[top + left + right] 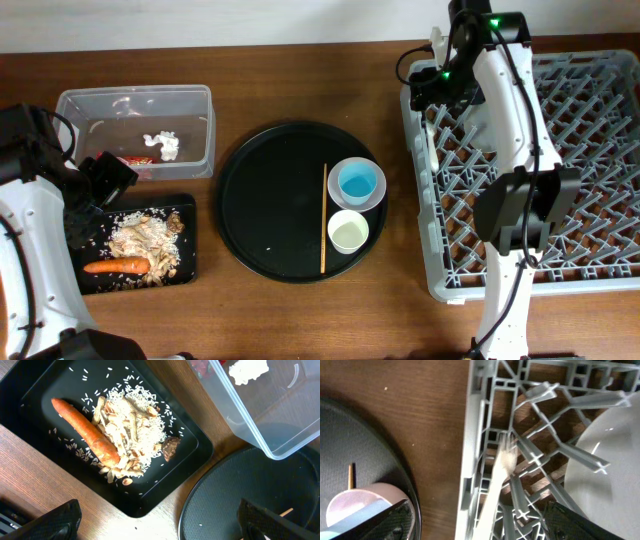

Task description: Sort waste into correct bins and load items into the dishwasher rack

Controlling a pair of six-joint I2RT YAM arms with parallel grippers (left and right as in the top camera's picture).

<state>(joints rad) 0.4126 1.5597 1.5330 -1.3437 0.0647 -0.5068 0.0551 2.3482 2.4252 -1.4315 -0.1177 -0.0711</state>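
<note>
My right gripper (482, 520) (432, 80) is open over the far-left corner of the grey dishwasher rack (475, 435) (600, 150). A blurred white fork (496, 480) lies between its spread fingers, against the rack's pegs, ungripped. A white dish (612, 460) rests in the rack. My left gripper (162, 522) (108, 178) hangs open and empty above the black rectangular tray (188, 268), which holds the carrot (117, 266) (85, 432), rice (135, 420) and brown scraps (171, 447). The clear tub (135, 100) holds the tissue (163, 145) and red wrapper (137, 160).
A large round black tray (270, 200) sits mid-table. It carries the light blue cup (358, 183) set in a pale bowl, the small white cup (348, 231) and the wooden stick (324, 218). The right arm reaches across the rack's left side.
</note>
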